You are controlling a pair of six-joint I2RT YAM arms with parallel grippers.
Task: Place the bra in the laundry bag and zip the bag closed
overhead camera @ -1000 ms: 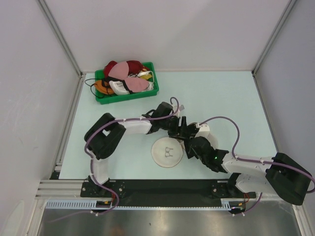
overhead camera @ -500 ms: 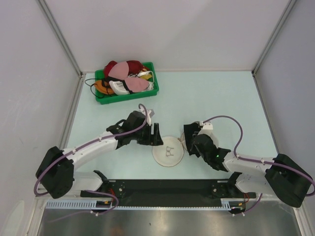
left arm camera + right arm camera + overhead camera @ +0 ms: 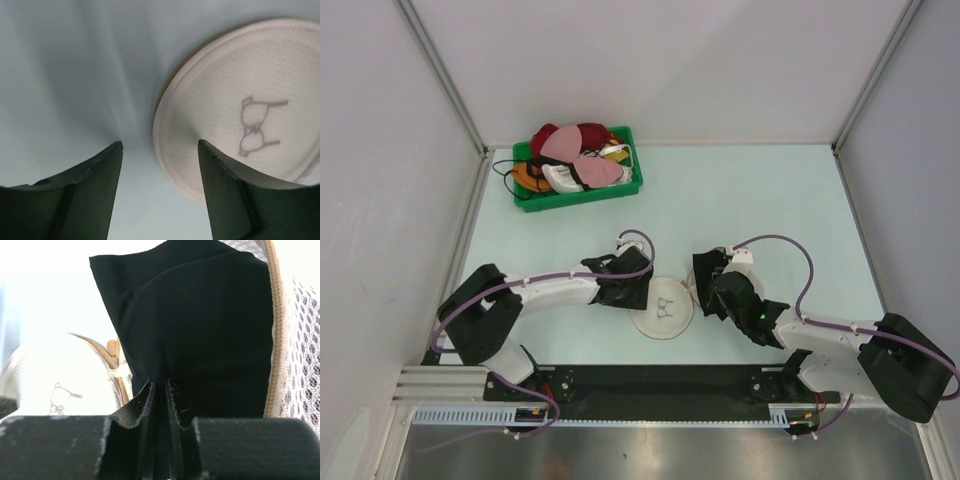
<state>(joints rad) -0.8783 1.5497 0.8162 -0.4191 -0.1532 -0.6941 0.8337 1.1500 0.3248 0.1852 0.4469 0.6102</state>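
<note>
My right jaws are pinched shut on a fold of the black fabric bra (image 3: 200, 325). It rises just ahead of them, against the netting of the round cream-white mesh laundry bag (image 3: 300, 330), whose zip tape runs alongside the fabric. My left jaws are spread apart and empty, low over the pale worktop (image 3: 60, 75). The rim of the bag's flat disc lid (image 3: 240, 100) lies between them, and the rest of it extends ahead and to their right.
</note>
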